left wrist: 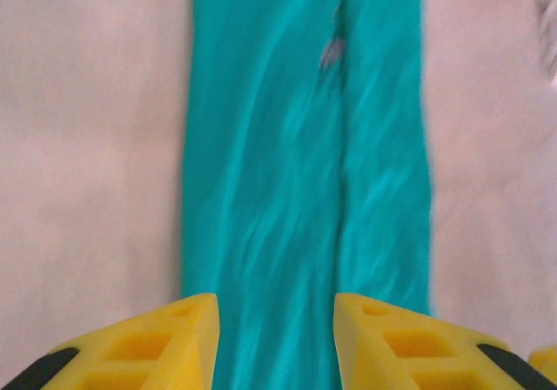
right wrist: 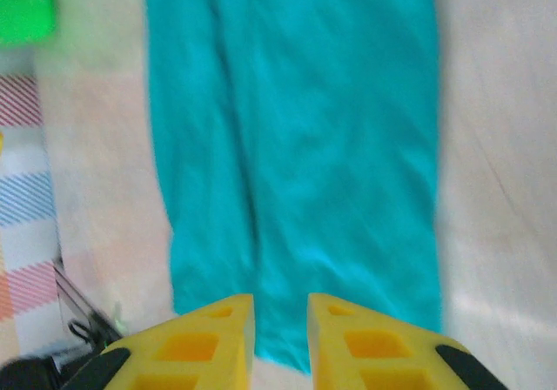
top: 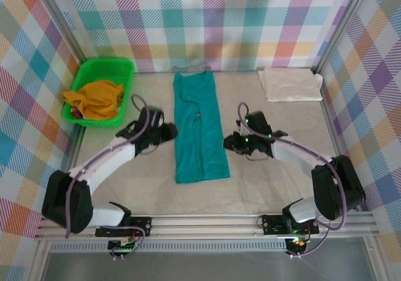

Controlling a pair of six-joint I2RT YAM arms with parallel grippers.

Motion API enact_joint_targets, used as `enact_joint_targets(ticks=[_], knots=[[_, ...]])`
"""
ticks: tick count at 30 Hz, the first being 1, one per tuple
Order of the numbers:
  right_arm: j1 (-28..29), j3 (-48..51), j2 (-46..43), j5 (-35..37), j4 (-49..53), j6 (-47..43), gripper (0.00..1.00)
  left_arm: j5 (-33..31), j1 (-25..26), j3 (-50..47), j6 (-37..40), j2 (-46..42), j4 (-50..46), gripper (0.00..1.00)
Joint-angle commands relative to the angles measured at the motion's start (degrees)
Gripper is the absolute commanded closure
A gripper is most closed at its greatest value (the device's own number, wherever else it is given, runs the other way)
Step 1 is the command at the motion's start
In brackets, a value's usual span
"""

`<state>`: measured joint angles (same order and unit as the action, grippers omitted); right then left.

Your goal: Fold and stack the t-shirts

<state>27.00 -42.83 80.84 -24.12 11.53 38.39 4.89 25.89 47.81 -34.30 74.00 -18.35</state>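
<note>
We reach both arms forward and bend them inward toward each other, our left gripper (top: 164, 132) with jaws clearly apart, our right gripper (top: 230, 144) parted by a narrower gap.

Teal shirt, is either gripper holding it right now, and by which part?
Nothing is held. The teal shirt lies flat in a long folded strip. The left gripper and right gripper sit at its sides, jaws apart, no cloth pinched.

Long t-shirt (top: 199, 127) lies between left pincer (top: 169, 131) and right pincer (top: 229, 144); basket (top: 105, 62) beyond the left, second t-shirt (top: 291, 83) beyond the right.
</note>
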Motion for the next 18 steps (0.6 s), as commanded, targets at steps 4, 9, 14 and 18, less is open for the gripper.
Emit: enact_joint_targets(ticks=[4, 9, 14, 18], knots=[[-0.11, 6.23, -3.55, -4.28, 4.15, -4.02, 0.61, 5.38, 5.44, -10.72, -5.67, -7.90, -6.47, 0.54], [-0.11, 5.20, 2.09, -9.60, 2.96, -4.24, 0.62, 7.43, 8.65, -15.05, -9.25, -7.44, -2.94, 0.57], [-0.11, 6.93, 2.28, -9.58, 1.80, -2.95, 0.61, 7.25, 10.88, -15.57, -10.06, -4.73, -1.60, 0.59], [-0.11, 7.95, 1.16, -8.92, 1.65, -3.37, 0.60, 6.37, 12.30, -16.19, -10.48, -3.31, 0.89, 0.61]])
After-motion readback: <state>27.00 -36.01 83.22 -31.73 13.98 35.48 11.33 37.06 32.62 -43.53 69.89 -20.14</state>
